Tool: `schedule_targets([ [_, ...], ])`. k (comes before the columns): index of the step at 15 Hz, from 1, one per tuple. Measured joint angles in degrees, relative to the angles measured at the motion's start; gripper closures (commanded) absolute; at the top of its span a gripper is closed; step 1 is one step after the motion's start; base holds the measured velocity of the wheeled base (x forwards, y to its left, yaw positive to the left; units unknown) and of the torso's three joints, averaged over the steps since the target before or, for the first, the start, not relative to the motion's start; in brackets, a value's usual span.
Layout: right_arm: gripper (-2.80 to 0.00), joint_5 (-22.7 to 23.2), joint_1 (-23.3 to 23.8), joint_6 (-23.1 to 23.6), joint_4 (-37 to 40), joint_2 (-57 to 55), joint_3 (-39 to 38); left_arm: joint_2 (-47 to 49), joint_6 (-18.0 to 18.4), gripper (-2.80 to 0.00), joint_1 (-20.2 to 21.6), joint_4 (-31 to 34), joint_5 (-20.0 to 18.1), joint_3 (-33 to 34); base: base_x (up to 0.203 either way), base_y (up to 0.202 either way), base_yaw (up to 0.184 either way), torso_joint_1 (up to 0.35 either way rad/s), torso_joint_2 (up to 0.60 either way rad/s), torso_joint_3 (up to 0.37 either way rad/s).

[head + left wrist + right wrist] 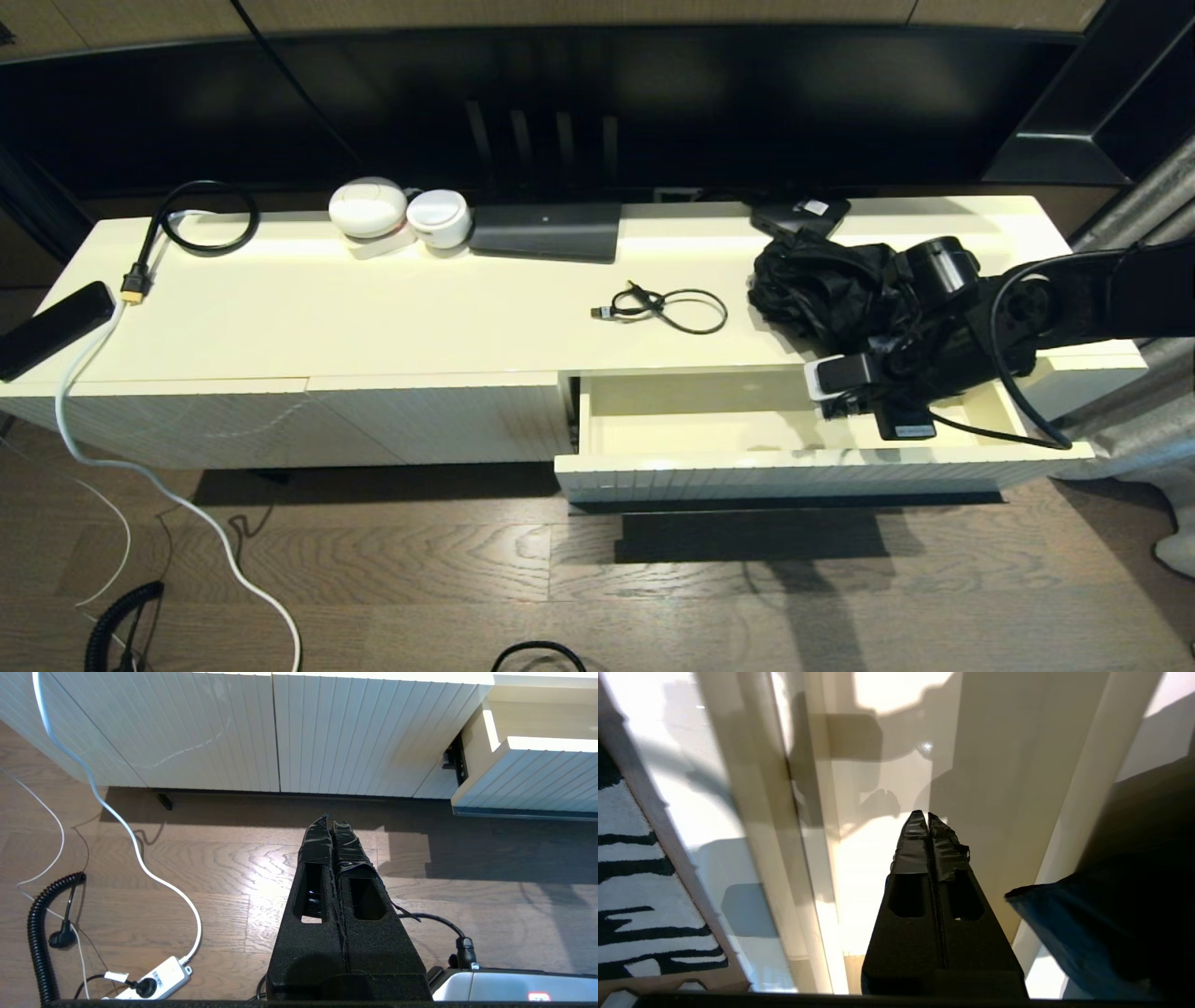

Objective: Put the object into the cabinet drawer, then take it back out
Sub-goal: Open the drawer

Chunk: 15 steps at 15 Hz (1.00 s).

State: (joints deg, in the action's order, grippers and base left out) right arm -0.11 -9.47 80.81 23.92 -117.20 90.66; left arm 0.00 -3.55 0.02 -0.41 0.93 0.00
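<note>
The cabinet drawer [794, 462] stands pulled out at the right end of the cream cabinet, and its smooth inside [864, 868] shows bare. My right gripper [901, 425] hangs over the drawer's right part, shut with nothing between its fingers [928, 821]. A crumpled black bag [822, 289] lies on the cabinet top right behind that arm, and its edge [1111, 924] shows beside the gripper. A small black cable [667, 308] lies coiled on the top, left of the bag. My left gripper [331, 819] is shut and empty, high over the wood floor in front of the ribbed cabinet panels.
On the cabinet top stand two white round devices [397, 213], a dark flat box [546, 231], a looped black cable [205, 219] and a black remote [51, 327]. A white cable [135, 844], a power strip [154, 980] and a coiled black cord [39, 933] lie on the floor.
</note>
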Motion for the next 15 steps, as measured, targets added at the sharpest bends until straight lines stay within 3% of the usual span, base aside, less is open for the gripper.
schedule_targets([
  [6,0.0,-0.1,0.0,0.0,15.4,-2.1,8.0,0.0,0.0,0.0,0.0,0.0,0.0,0.0,0.0,0.0,0.0,0.0,0.0,0.0],
  [15,0.0,-0.6,-1.0,-0.2,15.8,-3.1,4.9,0.0,0.0,0.0,0.0,0.0,0.0,0.0,0.0,0.0,0.0,0.0,0.0,0.0],
])
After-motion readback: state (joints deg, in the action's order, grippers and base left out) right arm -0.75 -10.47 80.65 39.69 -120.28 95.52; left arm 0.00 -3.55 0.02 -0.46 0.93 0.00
